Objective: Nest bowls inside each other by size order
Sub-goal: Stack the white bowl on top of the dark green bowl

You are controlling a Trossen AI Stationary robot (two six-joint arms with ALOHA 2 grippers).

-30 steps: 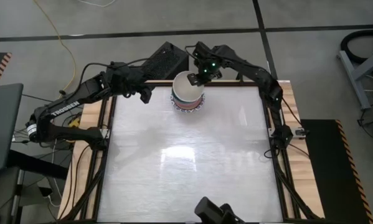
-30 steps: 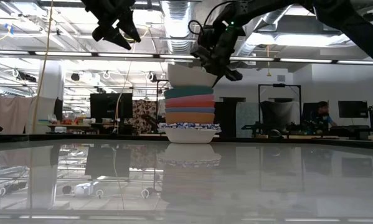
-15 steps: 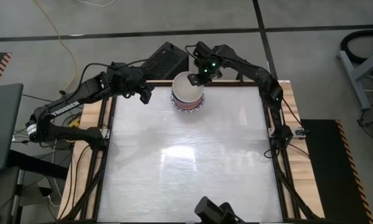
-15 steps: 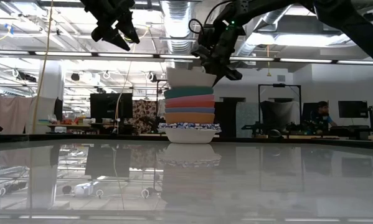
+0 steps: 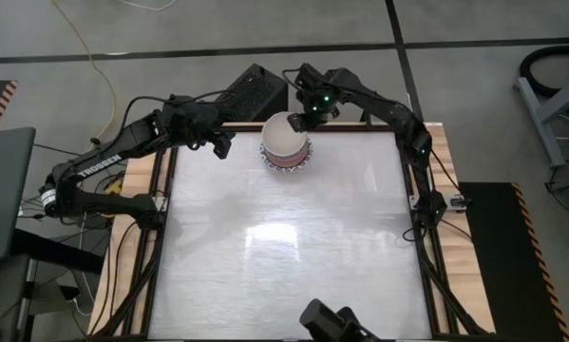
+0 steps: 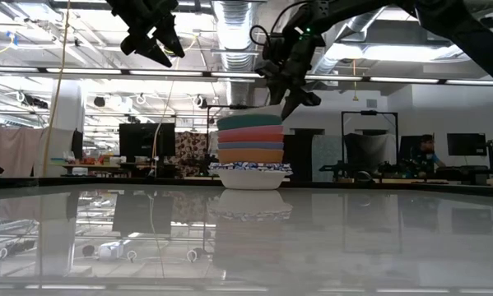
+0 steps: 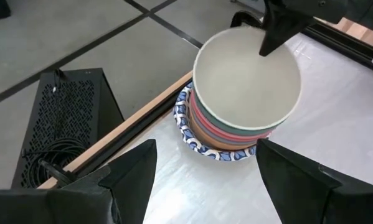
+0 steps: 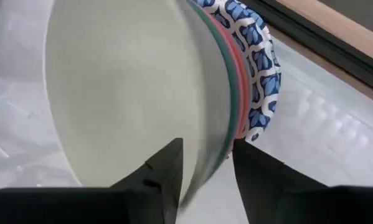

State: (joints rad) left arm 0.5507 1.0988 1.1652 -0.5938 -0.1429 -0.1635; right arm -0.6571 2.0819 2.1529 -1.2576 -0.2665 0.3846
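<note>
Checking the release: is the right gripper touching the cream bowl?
Cannot tell. In the right wrist view the right gripper straddles the cream bowl wall, fingers close either side, but no gap or contact shows plainly.

At the frame's upper centre, the stack of bowls (image 5: 286,147) shows a cream bowl (image 7: 246,78) on top, then teal (image 6: 250,122), pink, blue and orange bands, over a white bowl with blue patterned rim (image 8: 256,59). The tabletop (image 5: 284,247) is glossy white.

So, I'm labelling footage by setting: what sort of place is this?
Likely a robotics lab in an open industrial hall: exposed ceiling ducts, strip lights, monitors on workbenches with a seated person, and a concrete floor around the table.
</note>
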